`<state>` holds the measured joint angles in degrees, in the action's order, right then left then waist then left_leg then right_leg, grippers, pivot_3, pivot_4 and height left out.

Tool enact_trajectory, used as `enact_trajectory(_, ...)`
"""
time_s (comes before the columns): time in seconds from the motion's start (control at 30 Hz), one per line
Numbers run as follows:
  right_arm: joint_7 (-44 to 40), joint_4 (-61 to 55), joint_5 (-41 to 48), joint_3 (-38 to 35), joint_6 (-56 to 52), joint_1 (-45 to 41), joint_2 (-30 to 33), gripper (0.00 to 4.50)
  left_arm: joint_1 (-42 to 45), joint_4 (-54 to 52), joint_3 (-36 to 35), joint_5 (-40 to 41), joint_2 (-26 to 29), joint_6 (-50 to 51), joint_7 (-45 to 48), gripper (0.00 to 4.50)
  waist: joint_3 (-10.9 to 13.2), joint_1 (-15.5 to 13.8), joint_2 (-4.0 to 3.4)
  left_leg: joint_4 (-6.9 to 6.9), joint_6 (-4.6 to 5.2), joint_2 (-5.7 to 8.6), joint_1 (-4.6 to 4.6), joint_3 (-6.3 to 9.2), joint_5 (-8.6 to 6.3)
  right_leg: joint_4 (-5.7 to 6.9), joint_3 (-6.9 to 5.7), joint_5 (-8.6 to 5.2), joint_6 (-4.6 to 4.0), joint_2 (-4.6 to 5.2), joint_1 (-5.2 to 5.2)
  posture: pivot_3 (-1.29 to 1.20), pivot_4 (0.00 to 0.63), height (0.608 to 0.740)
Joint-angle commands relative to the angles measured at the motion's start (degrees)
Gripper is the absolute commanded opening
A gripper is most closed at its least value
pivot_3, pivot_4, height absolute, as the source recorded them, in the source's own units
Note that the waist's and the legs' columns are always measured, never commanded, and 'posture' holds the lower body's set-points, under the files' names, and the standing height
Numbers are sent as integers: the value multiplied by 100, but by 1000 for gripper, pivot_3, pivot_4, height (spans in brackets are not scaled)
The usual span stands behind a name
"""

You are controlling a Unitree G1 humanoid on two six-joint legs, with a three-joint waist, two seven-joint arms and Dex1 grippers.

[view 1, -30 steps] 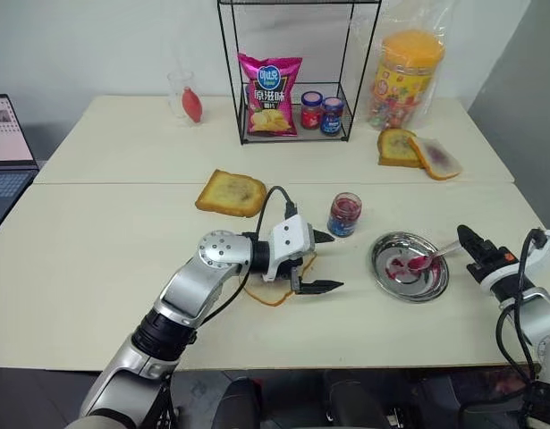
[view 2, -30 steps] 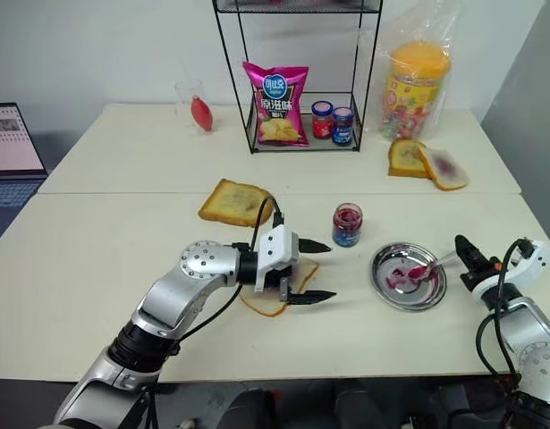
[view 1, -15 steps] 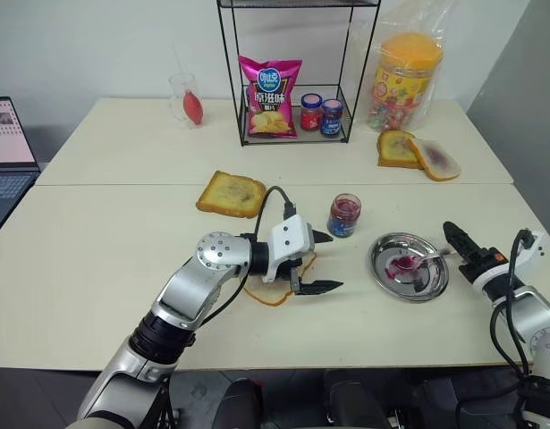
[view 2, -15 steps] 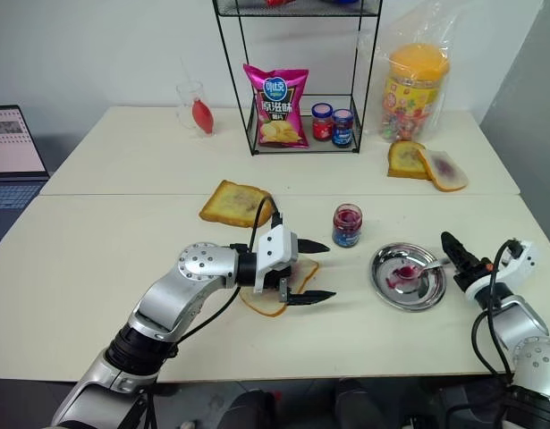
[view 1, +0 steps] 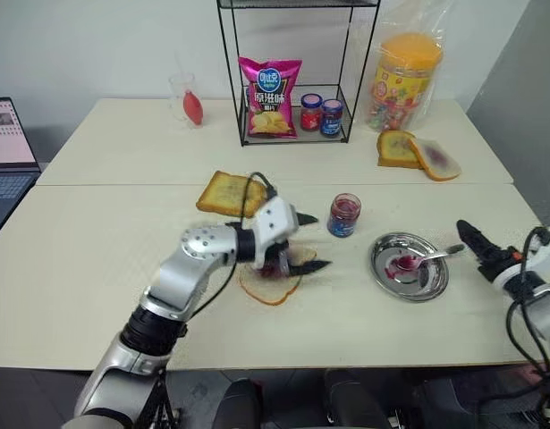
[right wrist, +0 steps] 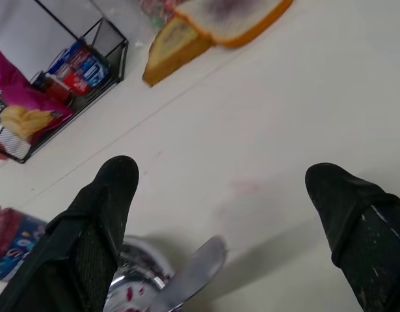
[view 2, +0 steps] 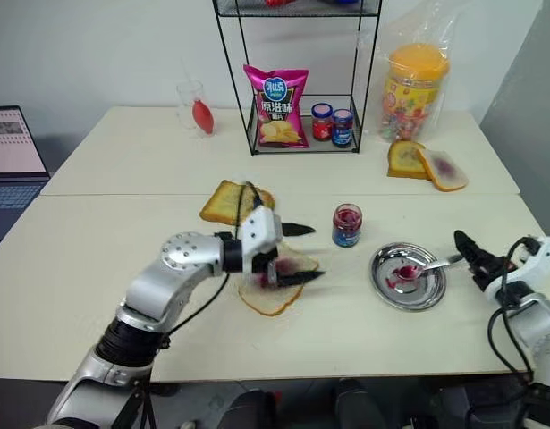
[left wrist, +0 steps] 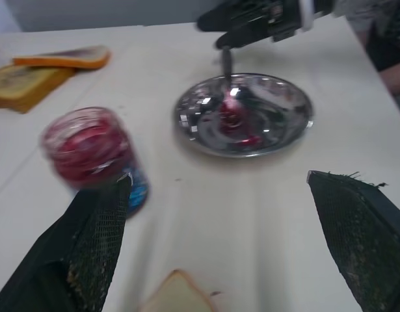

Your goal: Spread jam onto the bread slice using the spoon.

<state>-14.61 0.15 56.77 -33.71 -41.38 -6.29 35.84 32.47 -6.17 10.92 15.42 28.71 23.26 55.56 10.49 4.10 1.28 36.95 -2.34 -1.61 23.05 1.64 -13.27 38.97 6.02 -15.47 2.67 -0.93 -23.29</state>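
The spoon [view 1: 428, 257] rests in the steel plate [view 1: 433, 283], released; the right claw [view 1: 472, 241] is spread beside it. The left claw [view 1: 303, 243], also spread, hovers over the bread slice [view 1: 267, 288]. Spreading looks finished; next, withdraw both arms.

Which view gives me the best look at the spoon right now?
The left wrist view: the spoon lies in the steel plate, red-smeared bowl facing the camera. Both eye views show it small; the right wrist view catches just its handle end.

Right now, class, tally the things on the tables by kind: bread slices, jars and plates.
Bread slices: 4 (jam-smeared slice, toasted slice, pair)
Jars: 4 (open jam jar, lidded jars, yellow tub)
Plates: 1
Total: 9
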Motion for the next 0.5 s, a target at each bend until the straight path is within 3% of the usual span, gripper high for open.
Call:
enact_trajectory(0.03,-639,-358,-113,-92,-144,-239,822,4481,308,350,-765,322,499,-107,308,4500,0,28,0,-1,0,-2,-2,0,0,0,0,0,0,-1,1,0,150,740)
enact_trajectory(0.13,-2104,-1001,-55,464,-667,-246,2107,4481,405,913,-1251,557,1584,238,1159,4500,3,66,3,-14,0,-3,-6,-6,0,-6,4,-4,-1,-1,1,0,150,740)
enact_trajectory(0.23,-3422,-1725,-216,774,-777,357,2969,4481,272,1073,-1301,616,2239,433,1649,4500,23,71,-8,-20,0,-5,-1,-4,-1,-4,1,-11,0,-1,-6,0,150,740)
enact_trajectory(0.37,-4446,-2259,-284,642,-841,1036,3498,4481,18,1133,-1367,630,2691,560,1927,4500,22,10,8,-25,0,-8,0,18,-3,-16,-27,-24,-1,2,5,0,150,740)
enact_trajectory(0.5,-4346,-2150,-572,700,-682,978,3344,4481,-93,1013,-1417,730,2658,630,1881,4500,30,-51,21,-7,-2,0,11,14,-4,-20,-26,-23,8,16,3,0,150,740)
